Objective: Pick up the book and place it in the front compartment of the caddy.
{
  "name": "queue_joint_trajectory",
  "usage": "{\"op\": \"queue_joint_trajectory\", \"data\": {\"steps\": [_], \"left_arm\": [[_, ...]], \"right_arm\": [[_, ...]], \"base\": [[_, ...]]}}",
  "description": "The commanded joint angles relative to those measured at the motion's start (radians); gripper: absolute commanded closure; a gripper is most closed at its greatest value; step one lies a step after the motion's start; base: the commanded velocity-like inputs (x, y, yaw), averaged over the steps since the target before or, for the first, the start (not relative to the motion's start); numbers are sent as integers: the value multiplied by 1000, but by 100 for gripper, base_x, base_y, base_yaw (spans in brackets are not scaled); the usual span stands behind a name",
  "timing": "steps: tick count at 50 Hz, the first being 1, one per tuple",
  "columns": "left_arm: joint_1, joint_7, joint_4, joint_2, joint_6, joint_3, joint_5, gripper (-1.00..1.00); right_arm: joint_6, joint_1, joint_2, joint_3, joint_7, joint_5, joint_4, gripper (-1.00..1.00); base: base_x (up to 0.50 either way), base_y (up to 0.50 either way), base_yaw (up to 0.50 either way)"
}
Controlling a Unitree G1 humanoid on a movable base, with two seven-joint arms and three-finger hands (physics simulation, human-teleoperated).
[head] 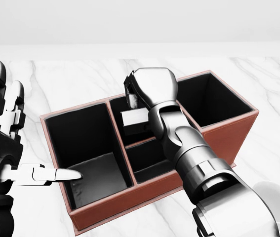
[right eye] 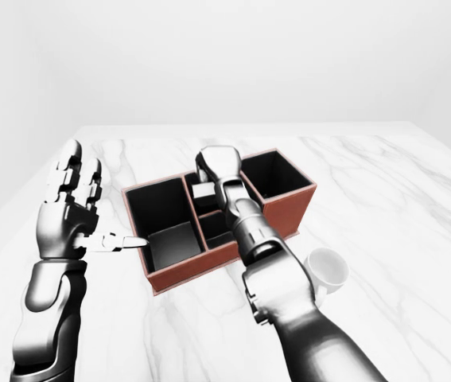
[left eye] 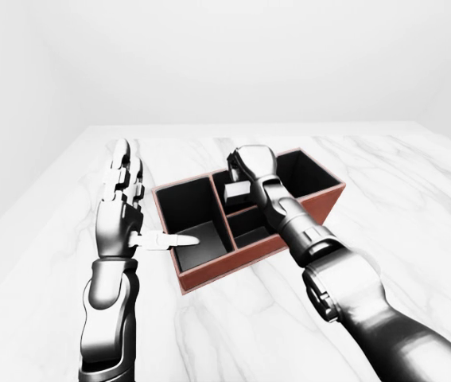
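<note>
My right hand (head: 149,89) fingers grasp the book (head: 134,119) at six o'clock, hanging over the caddy (head: 144,190); left hand (head: 4,148) released.

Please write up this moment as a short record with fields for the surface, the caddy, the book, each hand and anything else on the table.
surface: white marble table
caddy: red-brown box with black compartments
book: small pale block over the caddy's upper middle compartment
right hand: above the caddy, closed on the book
left hand: open, fingers spread, left of the caddy, one finger over its rim
other: white cup right of the right arm
</note>
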Motion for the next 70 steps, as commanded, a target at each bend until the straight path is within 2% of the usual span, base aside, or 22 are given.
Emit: {"op": "queue_joint_trajectory", "data": {"steps": [1,48,49,50,70], "left_arm": [[-1,0,-1,0,0,2,-1,-100],[-1,0,2,0,0,1,-3,-100],[-2,1,1,0,0,1,-3,-100],[-2,1,2,1,0,2,-4,-100],[-1,1,-4,1,0,1,-4,-100]], "right_arm": [[0,-7,-1,-14,-35,-18,-11,100],[0,-2,4,-13,-60,-24,-6,100],[0,-2,4,-11,-60,-28,-4,41],[0,-2,4,-7,-60,-35,-3,-100],[0,4,3,-12,-60,-36,-11,-100]], "base": [[0,0,0],[0,0,0],[0,0,0],[0,0,0],[0,0,0]]}}
